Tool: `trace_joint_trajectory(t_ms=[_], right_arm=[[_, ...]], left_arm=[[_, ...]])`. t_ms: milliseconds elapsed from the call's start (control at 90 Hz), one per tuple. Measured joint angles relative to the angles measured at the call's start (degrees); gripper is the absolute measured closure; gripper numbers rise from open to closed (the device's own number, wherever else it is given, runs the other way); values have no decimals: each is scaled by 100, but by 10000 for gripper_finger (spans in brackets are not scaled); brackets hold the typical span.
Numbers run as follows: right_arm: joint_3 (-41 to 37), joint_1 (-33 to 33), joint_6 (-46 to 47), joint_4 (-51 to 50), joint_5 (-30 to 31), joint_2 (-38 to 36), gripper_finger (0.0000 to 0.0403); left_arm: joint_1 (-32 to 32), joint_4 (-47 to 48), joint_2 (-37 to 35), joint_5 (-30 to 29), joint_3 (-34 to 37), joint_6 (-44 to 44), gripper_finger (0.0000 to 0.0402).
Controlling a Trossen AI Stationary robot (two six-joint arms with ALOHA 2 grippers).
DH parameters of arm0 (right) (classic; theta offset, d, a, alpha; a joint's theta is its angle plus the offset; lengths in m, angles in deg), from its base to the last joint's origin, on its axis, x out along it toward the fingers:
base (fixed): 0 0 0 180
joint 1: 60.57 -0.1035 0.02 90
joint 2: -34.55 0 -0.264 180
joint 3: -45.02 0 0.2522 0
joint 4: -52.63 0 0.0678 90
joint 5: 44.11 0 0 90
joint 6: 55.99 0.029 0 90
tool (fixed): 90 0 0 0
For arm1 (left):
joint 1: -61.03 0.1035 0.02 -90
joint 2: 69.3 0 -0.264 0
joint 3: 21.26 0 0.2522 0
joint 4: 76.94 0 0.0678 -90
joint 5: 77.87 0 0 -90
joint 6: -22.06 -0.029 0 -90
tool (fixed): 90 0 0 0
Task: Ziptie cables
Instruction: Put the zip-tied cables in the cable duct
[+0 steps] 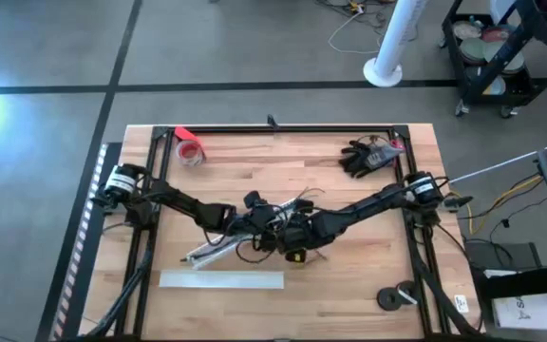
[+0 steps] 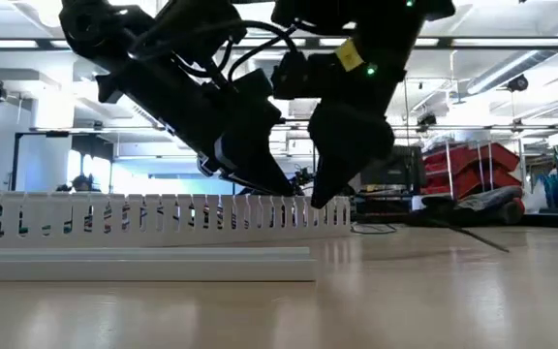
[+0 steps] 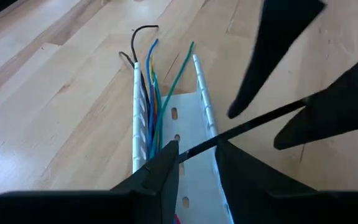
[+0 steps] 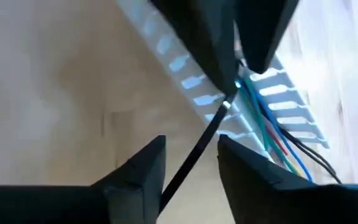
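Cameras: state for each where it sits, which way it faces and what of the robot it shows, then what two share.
High: above the table, looking straight down; both arms meet over the duct.
Low: at table-top height, looking level into the room; both arms drop in from above.
Left wrist: on the left arm, looking along the duct; left gripper in front.
Right wrist: on the right arm, looking onto the duct; right gripper in front.
Shared: both wrist views show the cables and ziptie.
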Motion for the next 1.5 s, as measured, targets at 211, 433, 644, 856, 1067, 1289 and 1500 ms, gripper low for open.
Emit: trace_joint_trajectory(t_ms=[211, 433, 644, 856, 1067, 1289, 1500], right_arm=[[-2, 30, -21, 305, -371, -9, 285], [-2, 53, 294, 470, -561, -13, 312], [-111, 52, 781, 535, -538, -17, 305], [-390, -22, 946, 882, -249, -20, 317], [-455, -155, 1103, 883, 108, -177, 347], [-1038, -158, 1312, 1422, 96, -598, 304], [-2135, 35, 1468, 3385, -850, -938, 247]], left_arm=[[0, 2, -1, -1, 0, -1, 303], [2, 17, 2, -7, 6, 1, 303], [15, 26, 2, -28, 31, 46, 303], [15, 39, 2, -20, 35, -21, 303], [11, 43, -1, -17, 37, -27, 303], [11, 43, -1, -11, 39, -29, 303], [10, 42, -1, -9, 42, -29, 303]])
